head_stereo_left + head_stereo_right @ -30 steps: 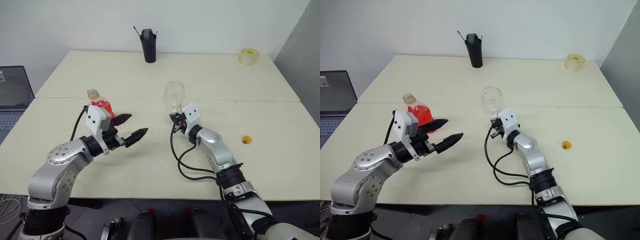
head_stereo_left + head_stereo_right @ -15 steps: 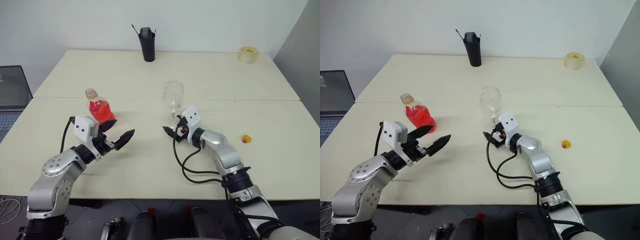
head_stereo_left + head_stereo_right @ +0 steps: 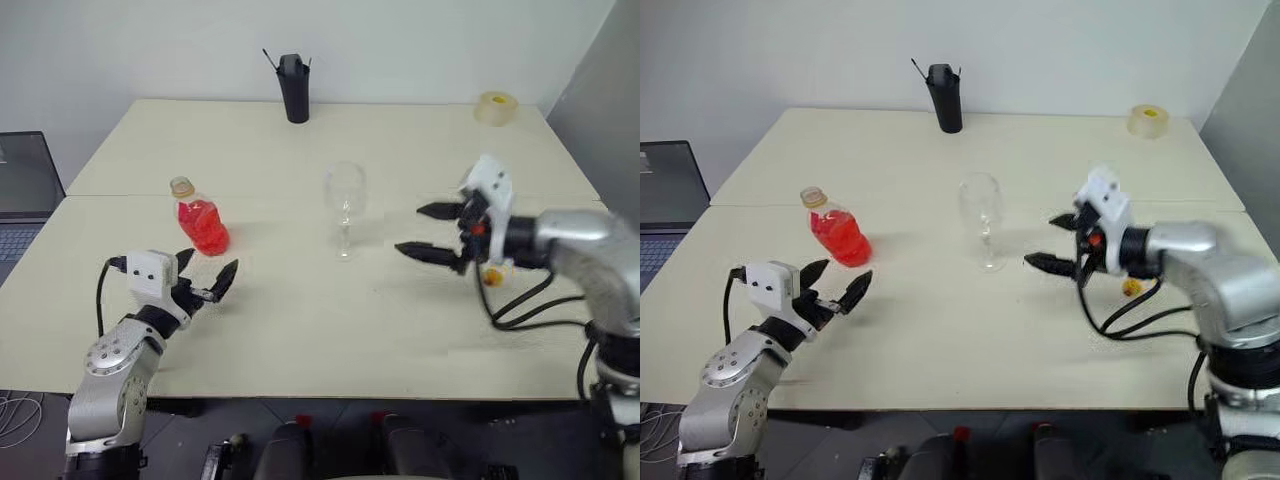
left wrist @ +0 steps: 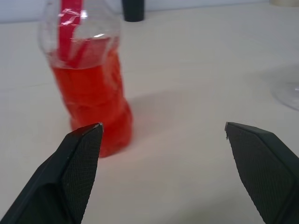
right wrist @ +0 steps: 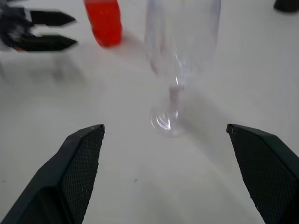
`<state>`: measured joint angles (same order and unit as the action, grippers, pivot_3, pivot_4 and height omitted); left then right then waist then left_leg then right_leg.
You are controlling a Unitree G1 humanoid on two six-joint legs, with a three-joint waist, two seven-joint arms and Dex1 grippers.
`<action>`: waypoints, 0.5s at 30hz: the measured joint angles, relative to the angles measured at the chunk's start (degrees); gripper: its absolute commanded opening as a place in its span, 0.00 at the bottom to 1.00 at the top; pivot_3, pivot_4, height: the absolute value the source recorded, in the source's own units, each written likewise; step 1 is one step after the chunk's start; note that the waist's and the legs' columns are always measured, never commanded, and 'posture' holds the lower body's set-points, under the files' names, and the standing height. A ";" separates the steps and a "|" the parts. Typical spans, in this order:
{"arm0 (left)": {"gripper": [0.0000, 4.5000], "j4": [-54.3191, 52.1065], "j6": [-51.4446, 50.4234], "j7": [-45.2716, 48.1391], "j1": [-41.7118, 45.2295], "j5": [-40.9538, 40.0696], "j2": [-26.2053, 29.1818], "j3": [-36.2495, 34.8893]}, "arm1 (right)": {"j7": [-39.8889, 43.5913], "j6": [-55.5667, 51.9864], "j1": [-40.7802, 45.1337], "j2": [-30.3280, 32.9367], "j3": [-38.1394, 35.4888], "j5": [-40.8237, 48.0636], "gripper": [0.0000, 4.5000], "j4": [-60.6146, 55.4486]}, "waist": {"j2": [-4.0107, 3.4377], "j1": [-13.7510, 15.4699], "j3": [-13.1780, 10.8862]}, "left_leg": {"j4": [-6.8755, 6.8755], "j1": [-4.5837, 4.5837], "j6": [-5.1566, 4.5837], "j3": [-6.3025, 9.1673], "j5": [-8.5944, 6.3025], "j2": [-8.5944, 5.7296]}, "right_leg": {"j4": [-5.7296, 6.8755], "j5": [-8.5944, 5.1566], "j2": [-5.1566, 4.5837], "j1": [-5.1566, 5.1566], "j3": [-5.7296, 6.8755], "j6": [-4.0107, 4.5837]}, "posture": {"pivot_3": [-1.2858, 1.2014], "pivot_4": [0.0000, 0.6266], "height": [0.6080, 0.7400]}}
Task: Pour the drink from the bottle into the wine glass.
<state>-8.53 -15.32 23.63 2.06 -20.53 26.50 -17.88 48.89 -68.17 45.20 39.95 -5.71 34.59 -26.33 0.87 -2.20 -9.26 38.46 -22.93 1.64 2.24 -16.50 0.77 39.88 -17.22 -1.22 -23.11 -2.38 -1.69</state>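
Squat clear plastic bottle [image 3: 203,220] of red drink [image 4: 93,98] stands at nine o'clock from the clear stemmed wine glass [image 3: 345,205]; left gripper [image 3: 208,276] gapes empty; right gripper [image 3: 432,232] spread wide, empty.

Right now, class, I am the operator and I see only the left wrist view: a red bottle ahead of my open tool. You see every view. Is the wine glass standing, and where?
Observer: The wine glass stands upright on the table, to the right of the bottle and apart from it.
Operator: Is the other tool holding the glass?
Observer: No. The right tool is open and raised off the table to the glass's right, touching nothing.
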 measured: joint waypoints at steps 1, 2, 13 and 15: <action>1.00 0.75 0.57 -0.63 0.68 0.42 -0.08 -0.18 | -0.61 -1.58 3.37 -0.78 -0.36 1.65 0.99 -0.39 | 0.03 -0.01 0.02 | -0.02 0.00 0.00 0.03 0.00 0.03 | -0.01 0.00 0.02 0.01 0.03 0.01 | 0.52 0.24 1.00; 1.00 1.48 0.93 -1.00 1.55 0.58 -0.21 -0.29 | -1.61 -2.98 6.17 -2.23 -0.32 3.11 0.99 -0.51 | 0.06 0.00 0.03 | -0.02 0.00 0.00 0.04 0.00 0.03 | -0.01 -0.01 0.02 0.00 0.04 0.01 | 0.52 0.24 1.00; 1.00 6.19 3.23 -6.61 8.37 4.15 -1.78 -0.26 | -5.50 -5.30 10.43 -5.88 7.70 5.91 0.99 -0.55 | 0.09 0.70 0.03 | 0.08 -0.21 0.02 0.06 0.01 -0.06 | -0.07 0.00 -0.18 -0.05 0.09 0.01 | 0.52 0.24 1.00; 1.00 7.79 3.32 -6.67 9.87 4.51 -1.78 -0.01 | -5.53 -5.08 10.41 -5.28 8.18 5.99 0.99 -0.65 | 0.09 0.66 0.03 | 0.08 -0.20 0.02 0.06 0.01 -0.06 | -0.05 0.00 -0.17 -0.05 0.13 0.01 | 0.52 0.24 1.00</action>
<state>-0.74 -12.01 16.96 11.93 -16.02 24.72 -17.90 43.36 -73.25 55.61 34.67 2.47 40.58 -26.97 0.96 -1.53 -9.23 38.55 -23.13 1.66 2.30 -16.49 0.71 39.83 -17.22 -1.38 -23.16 -2.24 -1.68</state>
